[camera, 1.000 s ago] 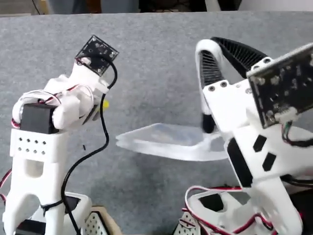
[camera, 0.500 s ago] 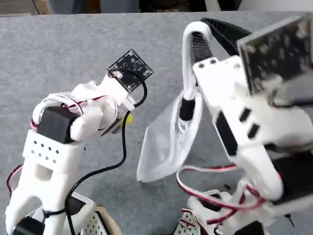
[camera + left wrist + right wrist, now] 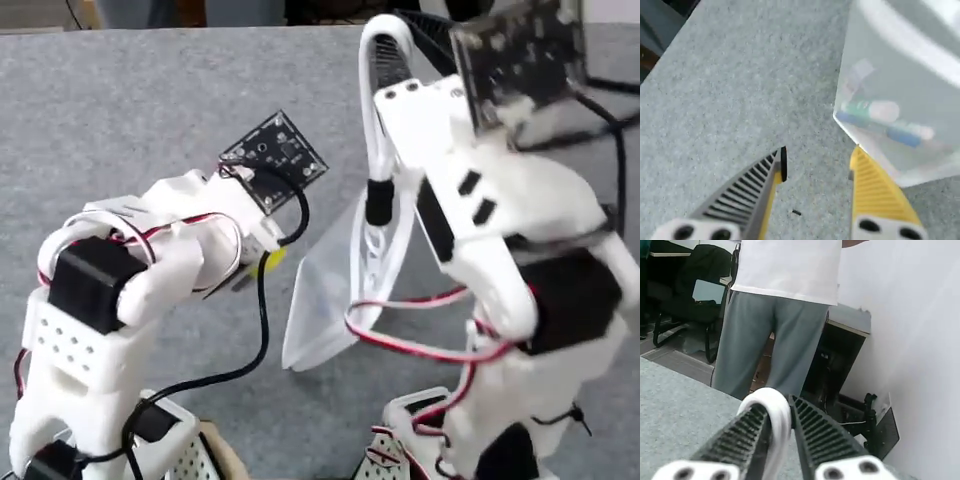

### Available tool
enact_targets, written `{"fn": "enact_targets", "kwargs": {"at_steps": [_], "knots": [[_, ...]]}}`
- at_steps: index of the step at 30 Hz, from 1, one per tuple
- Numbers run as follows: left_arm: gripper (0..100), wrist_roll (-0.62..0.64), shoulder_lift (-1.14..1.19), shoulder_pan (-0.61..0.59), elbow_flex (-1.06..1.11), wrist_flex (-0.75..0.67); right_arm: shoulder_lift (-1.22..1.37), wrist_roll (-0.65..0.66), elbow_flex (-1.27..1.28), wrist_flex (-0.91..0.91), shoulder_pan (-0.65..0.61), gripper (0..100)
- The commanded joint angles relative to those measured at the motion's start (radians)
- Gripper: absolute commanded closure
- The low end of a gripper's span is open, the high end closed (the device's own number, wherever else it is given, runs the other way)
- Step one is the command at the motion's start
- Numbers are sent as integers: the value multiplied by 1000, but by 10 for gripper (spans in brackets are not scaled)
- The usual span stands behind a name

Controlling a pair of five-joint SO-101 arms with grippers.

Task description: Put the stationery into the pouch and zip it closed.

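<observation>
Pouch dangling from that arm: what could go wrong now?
The right gripper pinches only the strap loop of the pouch, so it might slip free. The open left gripper sits close to its lower corner and could bump it, jostling the stationery inside.

High view: fixed above pouch point(image 3: 330, 290), looking down steeply over worktop point(image 3: 120, 100), far enough back to take in both arms.
Left wrist view: behind left tool point(image 3: 820, 157), close beside pouch, facing down onto worktop.
Right wrist view: behind right tool point(image 3: 780, 407), above pouch, facing level across worktop into room.
Shared by high and left wrist views: pouch, worktop beside it.
</observation>
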Motion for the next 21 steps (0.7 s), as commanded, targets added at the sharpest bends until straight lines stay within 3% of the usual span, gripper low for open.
{"fn": "enact_targets", "kwargs": {"at_steps": [1, 5, 11, 21], "knots": [[750, 72, -11, 18, -44, -38, 59, -14, -27, -31, -3, 985], [639, 149, -11, 19, -41, -34, 139, -15, -143, -23, -3, 985], [629, 203, -11, 22, -42, -3, 252, -15, -298, 20, 0, 985], [625, 302, -12, 282, -44, 12, 341, -11, -455, 143, 35, 985]]}}
